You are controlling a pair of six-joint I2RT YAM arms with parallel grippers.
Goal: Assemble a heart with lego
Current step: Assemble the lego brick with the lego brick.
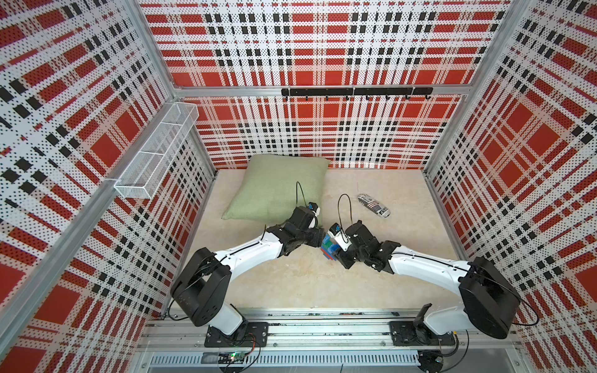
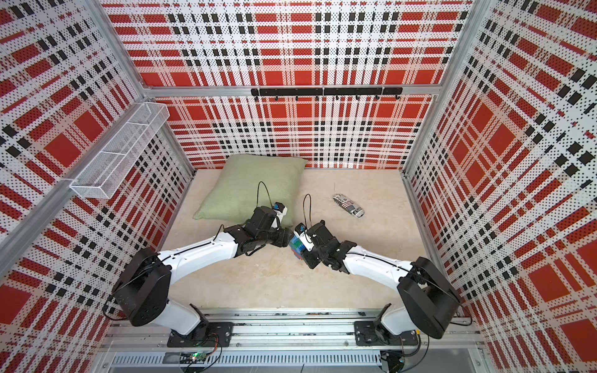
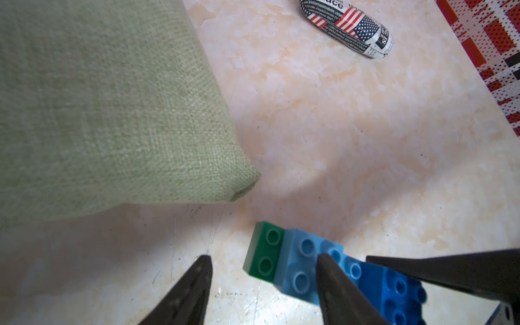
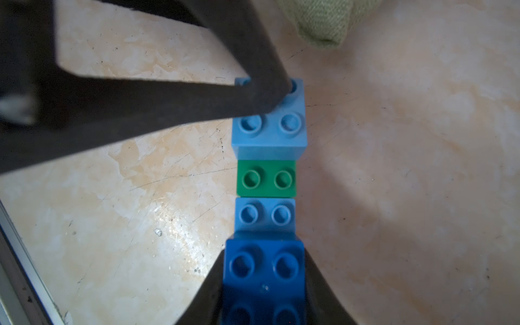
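A joined lego cluster (image 4: pixel 267 180) of dark blue, light blue and green bricks sits at the table's middle, partly hidden under the wrists in both top views (image 1: pixel 329 249) (image 2: pixel 296 248). My right gripper (image 4: pixel 264 270) is shut on the dark blue brick (image 4: pixel 264 261) at one end of the cluster. My left gripper (image 3: pixel 264 257) is open. One of its fingers (image 4: pixel 264 92) rests on the studs of the far light blue brick (image 4: pixel 270 126). In the left wrist view the green brick (image 3: pixel 264 253) shows between the spread fingers, ungripped.
A green pillow (image 1: pixel 277 187) lies just behind the left arm, its corner close to the bricks (image 3: pixel 112 112). A flag-printed case (image 1: pixel 374 205) lies at back right. A wire basket (image 1: pixel 155 151) hangs on the left wall, a hook rail (image 1: pixel 355 92) on the back wall.
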